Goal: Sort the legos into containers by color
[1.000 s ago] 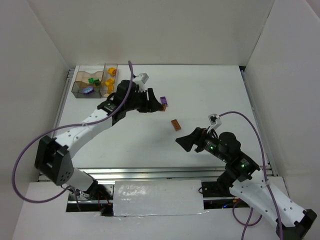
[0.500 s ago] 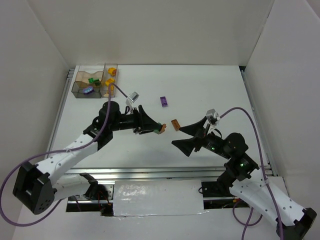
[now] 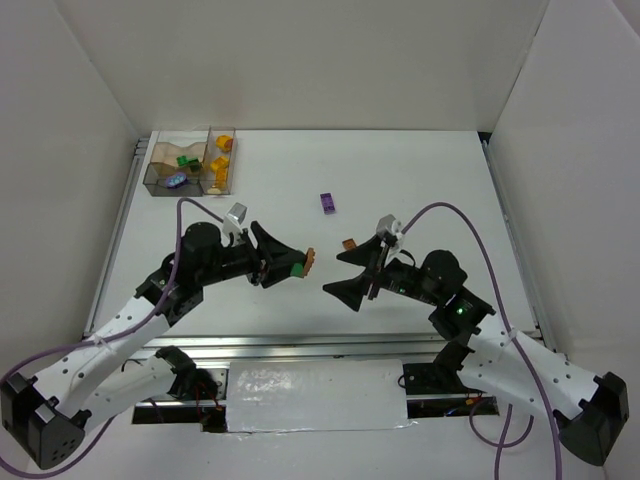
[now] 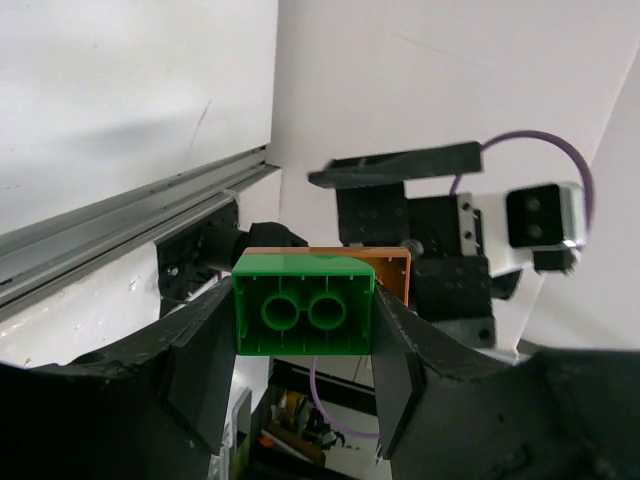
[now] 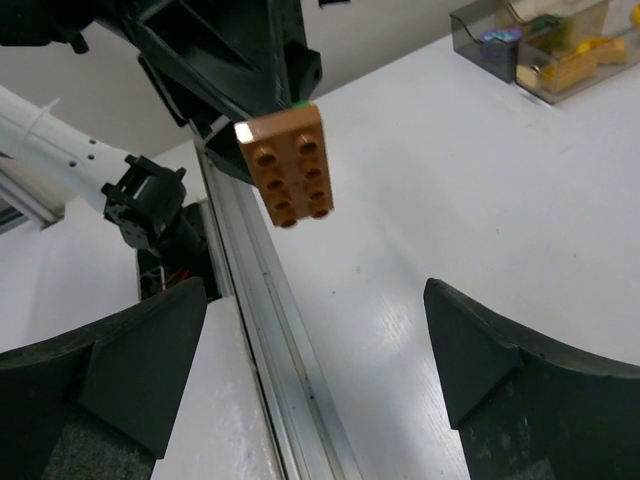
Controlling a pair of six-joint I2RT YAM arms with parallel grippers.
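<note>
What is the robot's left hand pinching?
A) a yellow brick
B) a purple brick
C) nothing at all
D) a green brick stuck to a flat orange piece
D: the left gripper is shut on a small green plastic brick with a flat orange-brown studded plate stuck to it. The small purple brick lies loose on the white table.
</note>
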